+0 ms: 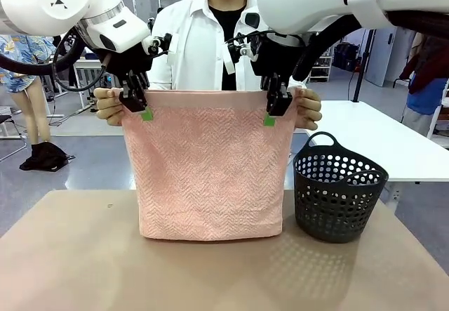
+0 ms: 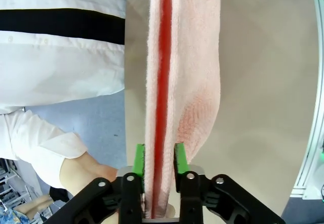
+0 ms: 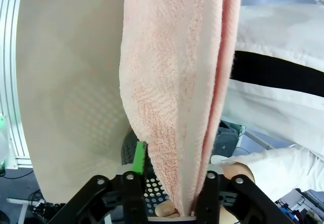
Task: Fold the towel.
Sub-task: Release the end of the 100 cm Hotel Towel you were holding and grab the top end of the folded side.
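The towel (image 1: pixel 210 174) is held up over the middle of the table (image 1: pixel 210 276) as a flat salmon-pink sheet facing the near edge. Its lower edge is seen down at the tabletop; whether it rests there or hangs just clear cannot be told. In the left wrist view the towel (image 2: pixel 187 57) is seen doubled, with two layers hanging side by side and a deep red gap between them. The same doubling is shown in the right wrist view (image 3: pixel 172 82).

The left gripper (image 1: pixel 137 104) is clamped on the top edge close to the upper corner on the robot's left. Its green pads (image 2: pixel 139 159) are pressed against both faces of the cloth at the left gripper (image 2: pixel 159 159). The right gripper (image 1: pixel 275 107) is closed on the top edge close to the other upper corner, and the cloth is seen pinched between the jaws of the right gripper (image 3: pixel 172 176).

Each upper corner is also gripped from outside by one of the person's hands, one hand (image 1: pixel 109 106) just beside the left gripper and the other hand (image 1: pixel 309 109) just beside the right gripper. The person is stood at the far edge of the table.

A black perforated basket (image 1: pixel 338 193) is placed upright near the table's far right corner, just beside the towel's right side.
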